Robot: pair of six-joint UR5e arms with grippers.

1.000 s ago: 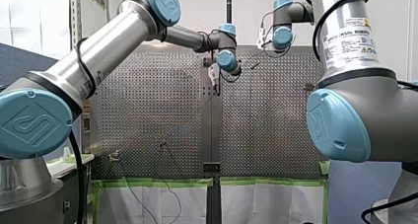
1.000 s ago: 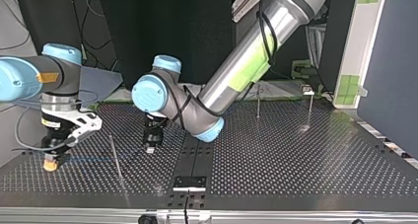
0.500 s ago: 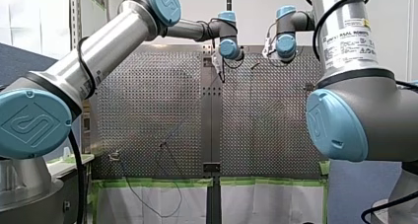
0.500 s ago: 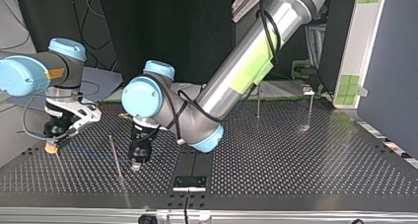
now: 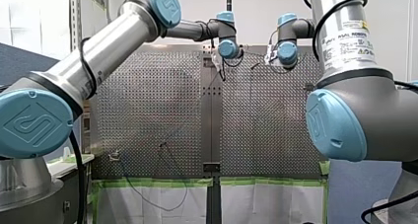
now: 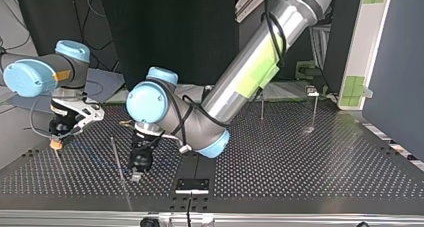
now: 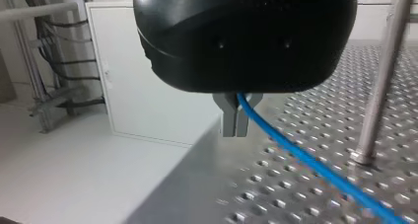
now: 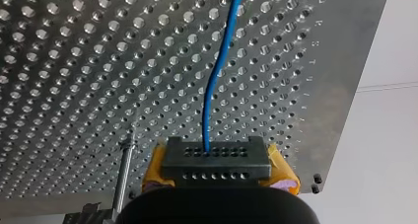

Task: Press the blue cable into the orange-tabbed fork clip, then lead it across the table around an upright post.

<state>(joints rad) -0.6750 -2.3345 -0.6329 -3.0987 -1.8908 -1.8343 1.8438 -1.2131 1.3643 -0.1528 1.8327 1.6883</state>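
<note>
Since a second ago my left gripper (image 6: pixel 135 176) has swung toward the top view's near edge and now hangs just beside the thin upright post (image 6: pixel 118 159), its metal fingers (image 7: pixel 229 120) pressed together on the blue cable (image 7: pixel 315 167) (which trails off over the perforated table (image 6: pixel 300 167)). Farther back, at that view's left, my right gripper (image 6: pixel 56 145) has risen a little, its yellow pads (image 8: pixel 282 172) pinching the same cable.

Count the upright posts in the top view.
3: one post beside my left gripper; a second post and a third post far back at the view's right. Others may be hidden.
</note>
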